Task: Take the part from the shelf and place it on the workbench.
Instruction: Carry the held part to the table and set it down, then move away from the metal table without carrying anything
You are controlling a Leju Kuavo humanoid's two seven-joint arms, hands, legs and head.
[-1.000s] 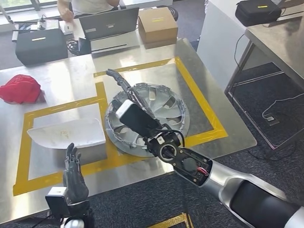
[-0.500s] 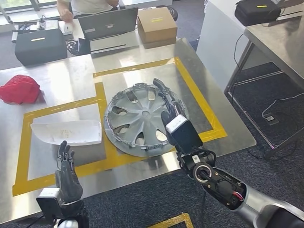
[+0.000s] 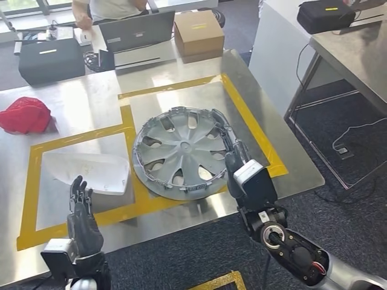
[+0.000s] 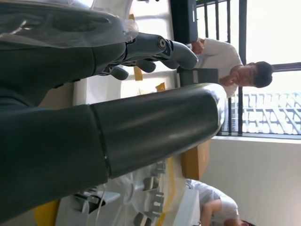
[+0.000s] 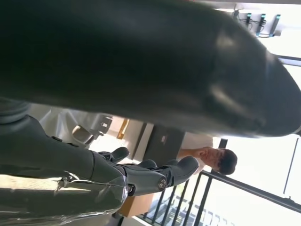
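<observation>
silver plastic multi-spoke wheel cover (image 3: 185, 151) lies flat on the steel workbench (image 3: 91, 99), inside the right-hand yellow taped box (image 3: 256, 130), so the placing looks done and the step in hand reads as clearing the arm away. to do that well: lift the fingers straight up off the rim before pulling back, no sideways drag, or the light cover could slide out over the tape. right hand (image 3: 233, 154) sits at the cover's near-right edge, dark fingers stretched out and spread over the rim, nothing held; cannot tell if the tips touch the plastic or hover just above it. left hand (image 3: 82, 220) is raised near the front edge of the bench, fingers upright and apart, holding nothing, just below a white curved panel (image 3: 86, 169) in the left taped box. red cloth (image 3: 25, 113) far left, laptop and cardboard box at the back, person seated behind them.
</observation>
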